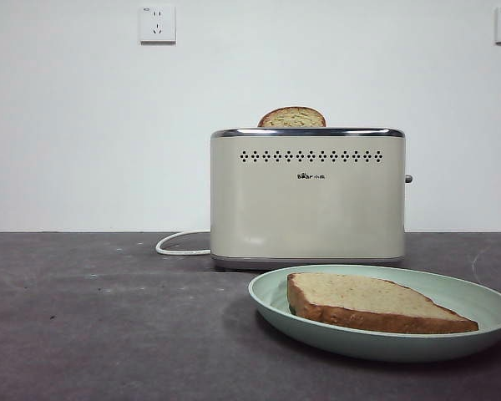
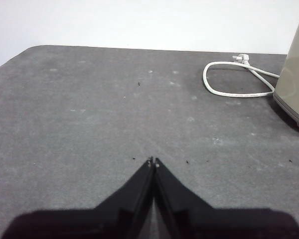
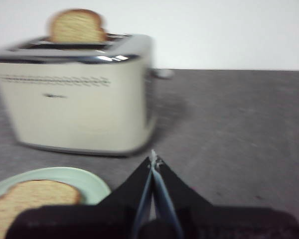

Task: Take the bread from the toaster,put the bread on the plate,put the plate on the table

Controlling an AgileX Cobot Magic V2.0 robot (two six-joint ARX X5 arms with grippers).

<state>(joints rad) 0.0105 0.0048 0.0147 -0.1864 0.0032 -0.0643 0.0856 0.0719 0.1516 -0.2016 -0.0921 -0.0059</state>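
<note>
You've got the bread [image 1: 363,302] lying flat on the plate [image 1: 484,330], brown crust toward the front camera, pale crumb face up. The plate sits on the desk [image 1: 100,326], just in front of the toaster [image 1: 307,200] and offset to the right in the front view.

A second slice [image 1: 291,118] stands upright in one of the toaster's slots, only its domed end clear of the chrome rim. From the right wrist view it sits in the far slot, though that picture is blurred, so don't lean on it.

The toaster's white cord [image 1: 179,244] loops out on the desk at its left side in the front view; in the left wrist view you can see the loop lying flat beside the toaster's corner.

Left pincer [image 2: 153,161]: jaws pressed together, tips meeting, nothing between them. It's over bare desk, well apart from the toaster and cord.

Right pincer [image 3: 153,160]: jaws also closed to a thin line, holding nothing. It's held up above the desk, back from the toaster, with the plate rim and one end of the bread just beside it.

Neither arm shows in the front view.
</note>
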